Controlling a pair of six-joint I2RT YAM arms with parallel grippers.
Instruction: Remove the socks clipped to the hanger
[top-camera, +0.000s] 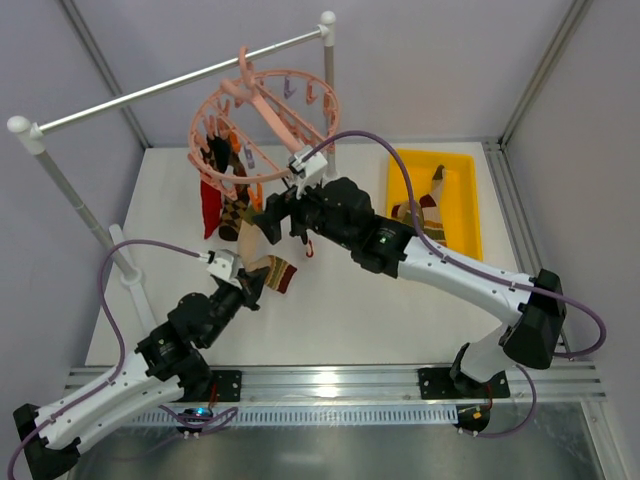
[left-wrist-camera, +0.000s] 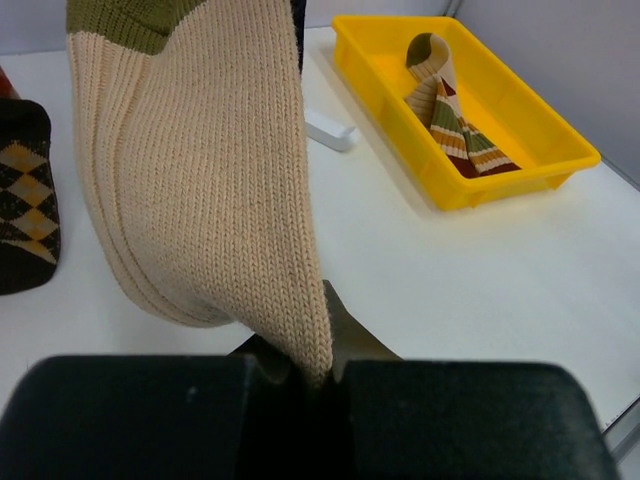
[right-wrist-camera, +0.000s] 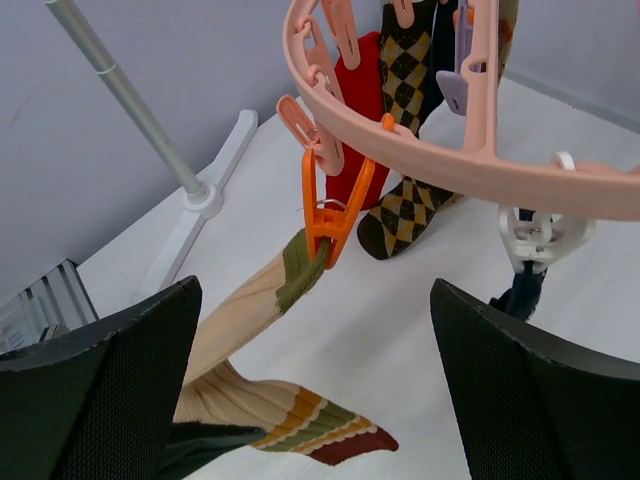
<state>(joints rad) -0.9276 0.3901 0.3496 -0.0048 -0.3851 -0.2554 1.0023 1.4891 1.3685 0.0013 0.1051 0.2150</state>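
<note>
Tan sock (right-wrist-camera: 250, 300) slants from the orange clip (right-wrist-camera: 330, 215) on the hanger (right-wrist-camera: 420, 160) down to the left claw (left-wrist-camera: 315, 378), which is closed on its middle; the right claw (right-wrist-camera: 315, 300) stands wide open and empty just before that clip, nearer to it than the left. A red sock (right-wrist-camera: 360, 90) and an argyle sock (right-wrist-camera: 410, 200) hang close behind the clip; the ring passes above; the tray (top-camera: 475, 212) is well apart on the right.

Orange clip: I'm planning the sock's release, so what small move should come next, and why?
Probably ease the right gripper forward and close it on the orange clip: its jaws stand open facing the clip, which pinches the tan sock that the left gripper holds.
</note>
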